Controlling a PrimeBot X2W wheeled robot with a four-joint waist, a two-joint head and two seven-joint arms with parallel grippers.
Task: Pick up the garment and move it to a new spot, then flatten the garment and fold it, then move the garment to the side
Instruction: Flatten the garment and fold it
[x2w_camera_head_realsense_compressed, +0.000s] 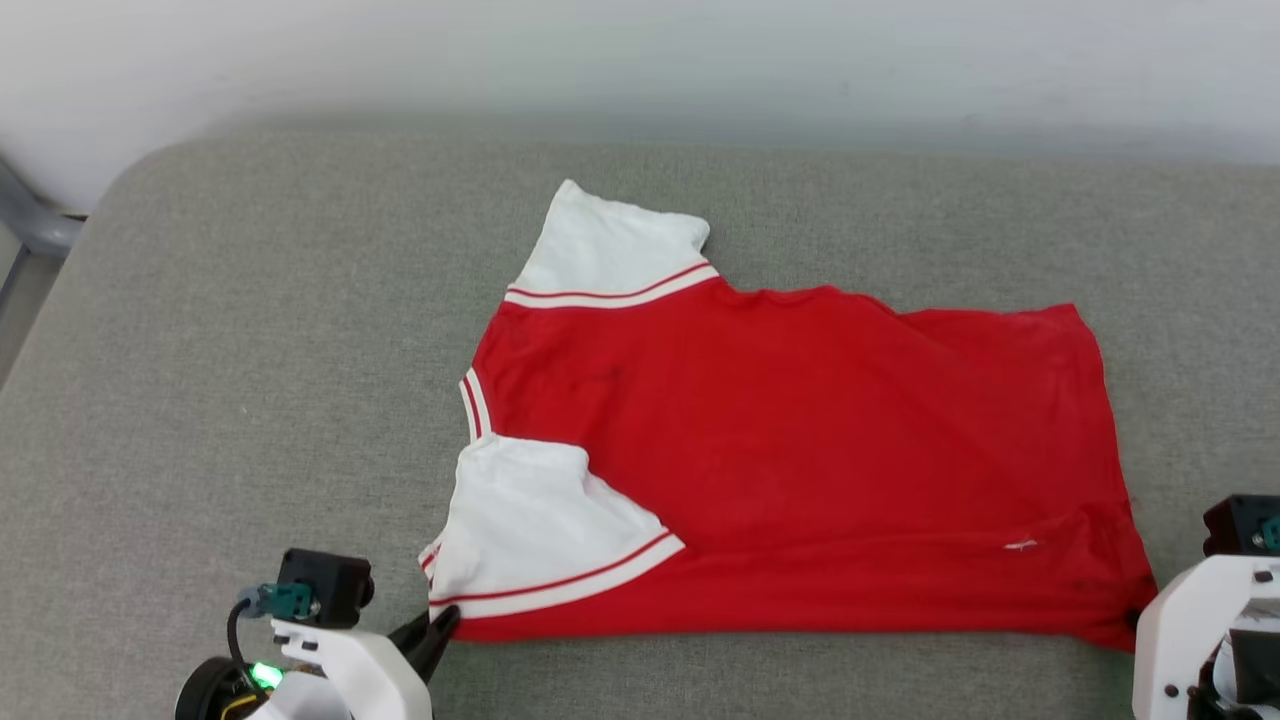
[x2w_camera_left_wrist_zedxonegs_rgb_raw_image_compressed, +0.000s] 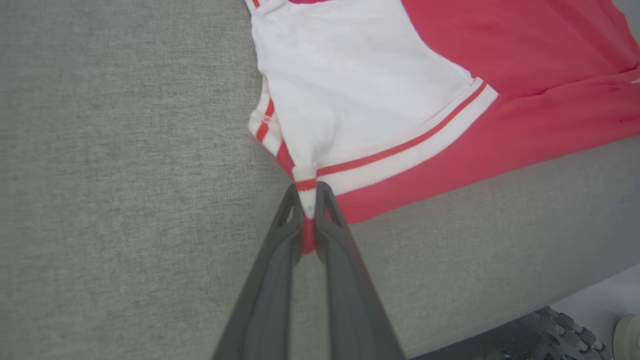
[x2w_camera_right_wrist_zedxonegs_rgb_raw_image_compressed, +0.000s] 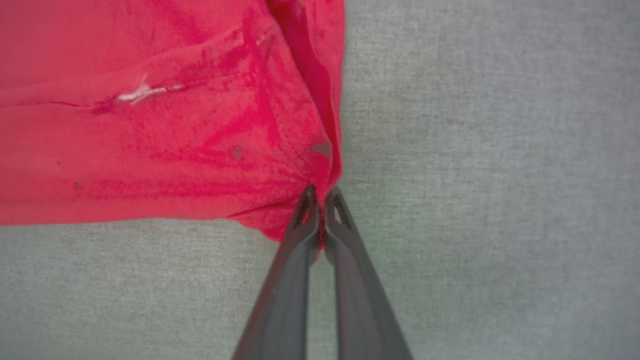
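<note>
Garment (x2w_camera_head_realsense_compressed: 800, 450) lies spread flat on grey cushion (x2w_camera_head_realsense_compressed: 250, 350). Left tool (x2w_camera_left_wrist_zedxonegs_rgb_raw_image_compressed: 310, 200) pinches its striped sleeve-side corner. Right tool (x2w_camera_right_wrist_zedxonegs_rgb_raw_image_compressed: 320, 197) pinches the red hem corner.

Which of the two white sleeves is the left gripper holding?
The near sleeve, lower in the head view: the left gripper is shut on its striped edge. The far sleeve lies flat with nothing touching it.

Head cam overhead; wrist cams close, garment (x2w_camera_head_realsense_compressed: 800, 450) shared.
</note>
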